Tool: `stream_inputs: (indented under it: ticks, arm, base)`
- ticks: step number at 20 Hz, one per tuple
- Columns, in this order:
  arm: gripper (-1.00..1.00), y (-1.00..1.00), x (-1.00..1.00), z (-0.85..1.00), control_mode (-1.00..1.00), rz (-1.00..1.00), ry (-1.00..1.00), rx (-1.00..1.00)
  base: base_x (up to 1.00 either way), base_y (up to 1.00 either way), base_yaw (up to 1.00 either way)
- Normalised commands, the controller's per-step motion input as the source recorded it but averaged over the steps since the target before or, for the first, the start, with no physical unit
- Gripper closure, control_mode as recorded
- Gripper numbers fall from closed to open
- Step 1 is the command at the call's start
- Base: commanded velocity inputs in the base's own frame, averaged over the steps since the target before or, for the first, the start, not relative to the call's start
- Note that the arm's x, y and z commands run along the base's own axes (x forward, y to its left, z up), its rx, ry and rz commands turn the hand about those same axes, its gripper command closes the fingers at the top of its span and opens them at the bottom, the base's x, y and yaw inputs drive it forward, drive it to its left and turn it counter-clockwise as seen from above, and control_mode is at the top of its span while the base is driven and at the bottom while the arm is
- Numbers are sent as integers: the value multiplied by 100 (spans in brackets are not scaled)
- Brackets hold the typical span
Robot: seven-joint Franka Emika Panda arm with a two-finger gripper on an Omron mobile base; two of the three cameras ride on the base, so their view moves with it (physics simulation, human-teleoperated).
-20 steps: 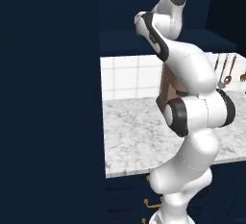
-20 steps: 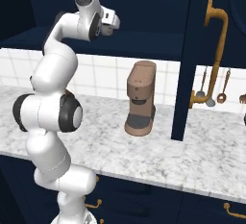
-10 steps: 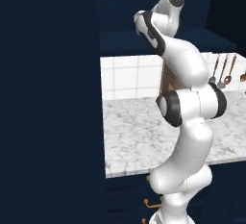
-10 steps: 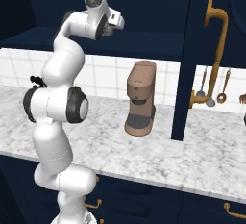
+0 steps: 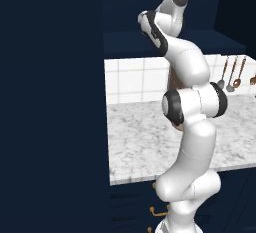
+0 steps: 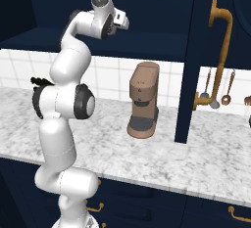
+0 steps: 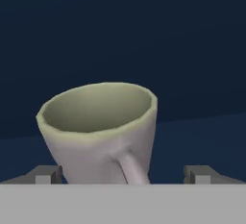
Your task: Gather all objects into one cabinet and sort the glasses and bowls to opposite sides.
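Navy wall cabinet door (image 6: 206,51) w/ golden bar handle (image 6: 215,60) was seen standing open, R of coffee machine (image 6: 143,100). Grey-beige mug (image 7: 103,129) was seen tilted betw. wide-spread fingertips (image 7: 45,174); actual grip couldn't be told.

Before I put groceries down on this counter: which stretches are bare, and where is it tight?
The marble counter is bare in front of the coffee machine and left of it, behind the arm. It is tight between the machine and the open cabinet door, beside the hanging utensils.
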Motion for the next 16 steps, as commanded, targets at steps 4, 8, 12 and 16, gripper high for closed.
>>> stream_inputs:
  ticks: [4, 8, 12, 16]
  arm:
    - [-100, 0, 0, 0, -100, 0, 0, 0]
    - [100, 5, 0, 0, -100, 0, 0, 0]
    - [100, 0, 0, 0, -100, 0, 0, 0]
    - [100, 0, -10, 0, -100, 0, -1, 0]
  base:
    - [0, 0, 0]
    - [0, 0, 0]
    - [0, 0, 0]
    - [0, 0, 0]
